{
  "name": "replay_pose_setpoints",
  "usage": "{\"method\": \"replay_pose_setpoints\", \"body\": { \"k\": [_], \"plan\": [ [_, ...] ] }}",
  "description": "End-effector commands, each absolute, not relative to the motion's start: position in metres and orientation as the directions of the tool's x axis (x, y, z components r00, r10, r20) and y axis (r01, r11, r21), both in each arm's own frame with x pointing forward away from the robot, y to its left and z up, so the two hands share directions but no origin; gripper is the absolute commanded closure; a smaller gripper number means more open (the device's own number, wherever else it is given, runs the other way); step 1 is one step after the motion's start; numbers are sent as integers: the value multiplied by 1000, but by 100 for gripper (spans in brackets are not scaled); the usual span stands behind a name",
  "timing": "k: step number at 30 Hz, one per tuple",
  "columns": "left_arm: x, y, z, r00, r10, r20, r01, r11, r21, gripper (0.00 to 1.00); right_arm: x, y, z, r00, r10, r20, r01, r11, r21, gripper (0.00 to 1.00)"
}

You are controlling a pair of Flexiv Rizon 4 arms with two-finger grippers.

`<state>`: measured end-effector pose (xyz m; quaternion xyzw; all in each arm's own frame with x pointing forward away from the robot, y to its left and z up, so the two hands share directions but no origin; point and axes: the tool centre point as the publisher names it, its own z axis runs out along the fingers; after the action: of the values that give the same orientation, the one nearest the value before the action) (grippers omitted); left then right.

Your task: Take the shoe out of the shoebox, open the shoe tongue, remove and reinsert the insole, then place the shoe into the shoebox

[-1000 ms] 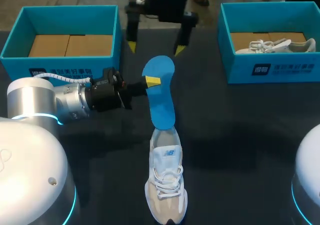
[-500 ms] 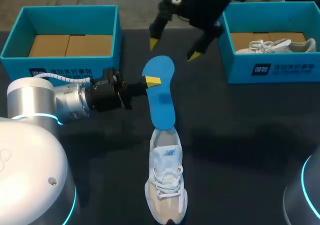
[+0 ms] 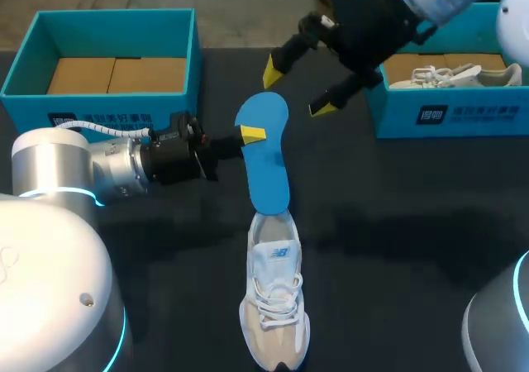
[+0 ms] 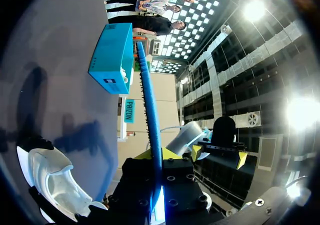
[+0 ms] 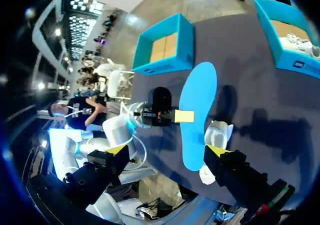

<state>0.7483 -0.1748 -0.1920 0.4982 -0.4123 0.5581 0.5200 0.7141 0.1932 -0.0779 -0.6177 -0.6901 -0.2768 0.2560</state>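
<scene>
Shoe, a white and beige lace-up sneaker (image 3: 274, 306), is lying on the dark table (image 3: 397, 223) at 6 o'clock, nearest the robot. It is outside both boxes, its toe pointing to 6 o'clock and its heel to 12.

A flat blue foam insole (image 3: 266, 153) is stretching away from the heel. Its long axis is running from 6 to 12 o'clock, almost in line with the shoe. Its near end is only overlapping the heel collar in the head view; it is up in the air, clear of the shoe.

Coming in from 9 o'clock, the left gripper (image 3: 250, 134) is pinching the insole's left edge close to its far end, one yellow tip showing on top. From the left wrist the insole (image 4: 150, 110) is showing edge-on, clamped between the fingers.

Farther off, at about 1 o'clock from the insole's far end, the right gripper (image 3: 298, 89) is hanging above the table with its jaws spread wide and holding nothing.

At the far edge, an open teal cardboard shoebox (image 3: 99, 99) is sitting at 10 o'clock, and a matching teal shoebox (image 3: 463, 112) at 2 o'clock is holding a second white sneaker (image 3: 455, 76).

Judging by this, the insole step is under way. The shoe's opening is lying at 6 o'clock from the left jaws, so the left arm is the better placed to move the insole along that line.
</scene>
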Motion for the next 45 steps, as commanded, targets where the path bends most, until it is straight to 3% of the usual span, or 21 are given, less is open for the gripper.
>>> {"method": "replay_pose_setpoints", "body": {
  "k": [1,16,39,45],
  "plan": [
    [748,-175,-192,37,168,985,-991,-121,58,100,705,186,-87,-90,202,975,995,60,79,0],
    [748,-175,-192,37,168,985,-991,-121,58,100,706,186,-97,-79,62,995,995,62,75,0],
    [748,-175,-192,37,168,985,-991,-121,58,100,714,183,-116,-52,80,995,997,60,47,0],
    [747,-171,-183,-151,151,977,-983,-127,-132,100,713,178,-116,-42,81,996,998,45,39,0]
  ]
}}
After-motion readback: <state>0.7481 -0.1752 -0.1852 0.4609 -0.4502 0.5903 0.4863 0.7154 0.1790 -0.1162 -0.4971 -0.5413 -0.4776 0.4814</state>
